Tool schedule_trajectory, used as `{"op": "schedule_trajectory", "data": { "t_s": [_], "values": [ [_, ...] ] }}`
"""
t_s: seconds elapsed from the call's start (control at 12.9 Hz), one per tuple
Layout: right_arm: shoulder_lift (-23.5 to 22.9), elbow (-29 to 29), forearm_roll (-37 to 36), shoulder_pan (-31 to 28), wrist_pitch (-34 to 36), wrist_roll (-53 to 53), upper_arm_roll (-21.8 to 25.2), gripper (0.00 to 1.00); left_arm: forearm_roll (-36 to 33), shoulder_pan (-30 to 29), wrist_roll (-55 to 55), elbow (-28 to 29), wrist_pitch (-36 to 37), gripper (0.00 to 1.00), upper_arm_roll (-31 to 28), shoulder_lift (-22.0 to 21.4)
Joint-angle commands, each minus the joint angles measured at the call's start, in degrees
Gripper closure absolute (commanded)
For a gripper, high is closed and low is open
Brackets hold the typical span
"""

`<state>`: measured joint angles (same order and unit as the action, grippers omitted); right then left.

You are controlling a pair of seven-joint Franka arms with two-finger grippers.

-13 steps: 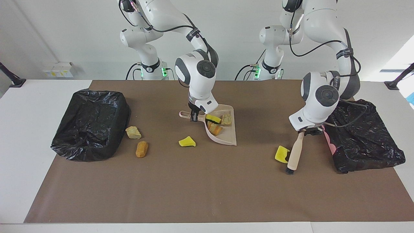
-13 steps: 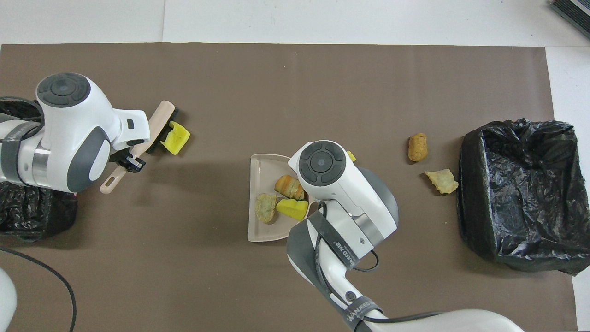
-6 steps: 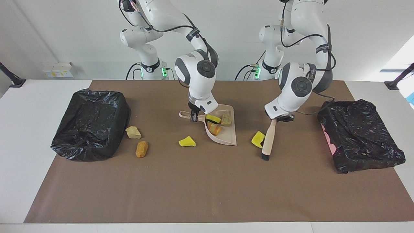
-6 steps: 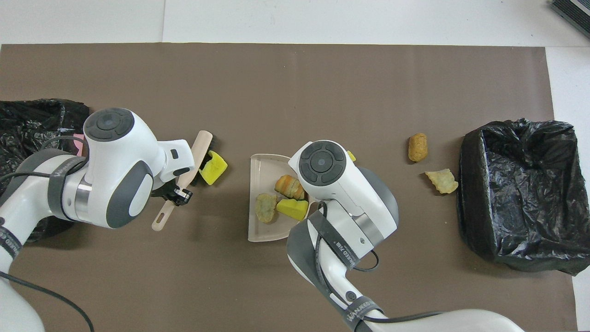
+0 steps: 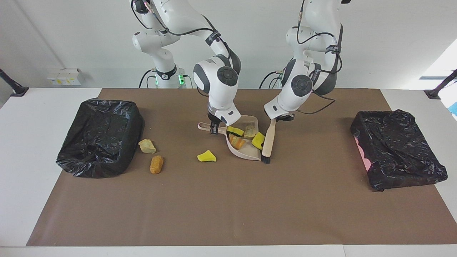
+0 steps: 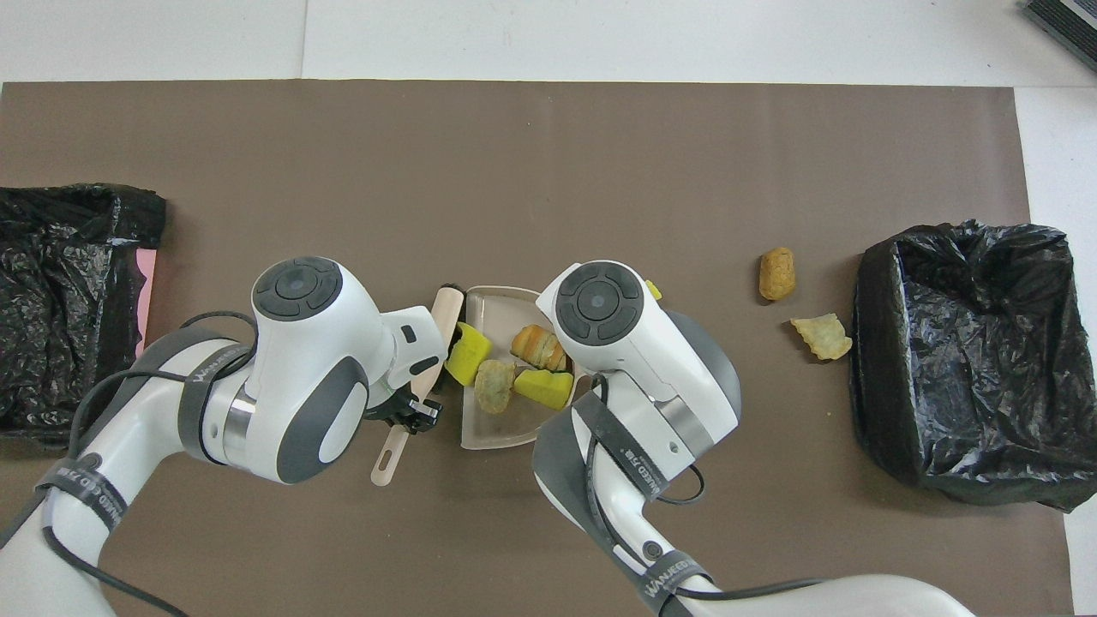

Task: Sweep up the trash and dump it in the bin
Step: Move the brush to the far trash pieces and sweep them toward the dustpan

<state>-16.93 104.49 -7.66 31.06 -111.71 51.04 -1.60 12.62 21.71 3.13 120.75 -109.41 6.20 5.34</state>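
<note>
My left gripper is clamped on the brush handle, bristles at the dustpan lip against a yellow wedge; my right gripper pinches the dustpan handle. Four pieces of trash sit in the pan, while a yellow wedge beside it and two lumps near the bin remain on the mat. They look light and spongy, likely to tumble, so I'd push low and gently rather than grab them.

White table, brown mat on top; dustpan below right gripper; two black-lined bins at mat ends
</note>
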Motion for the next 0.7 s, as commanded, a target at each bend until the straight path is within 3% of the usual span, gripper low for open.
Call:
{"op": "schedule_trajectory", "data": {
  "t_s": [0.0,0.39,0.62],
  "values": [
    [0.5,1.15,0.98,-0.56,-1.06,-0.5,-0.34,1.0,5.9,2.54,5.55,1.94,-1.15,1.0,-0.93,-1.92],
    [0.41,1.15,0.98,-0.65,-1.14,-0.59,-0.25,1.0,8.12,2.03,11.81,0.89,-0.37,1.0,-1.28,-5.42],
    [0.41,1.15,0.98,-0.65,-1.06,-0.51,-0.34,1.0,5.58,0.45,11.46,-0.69,0.07,1.0,-1.63,-7.62]
  ]
}}
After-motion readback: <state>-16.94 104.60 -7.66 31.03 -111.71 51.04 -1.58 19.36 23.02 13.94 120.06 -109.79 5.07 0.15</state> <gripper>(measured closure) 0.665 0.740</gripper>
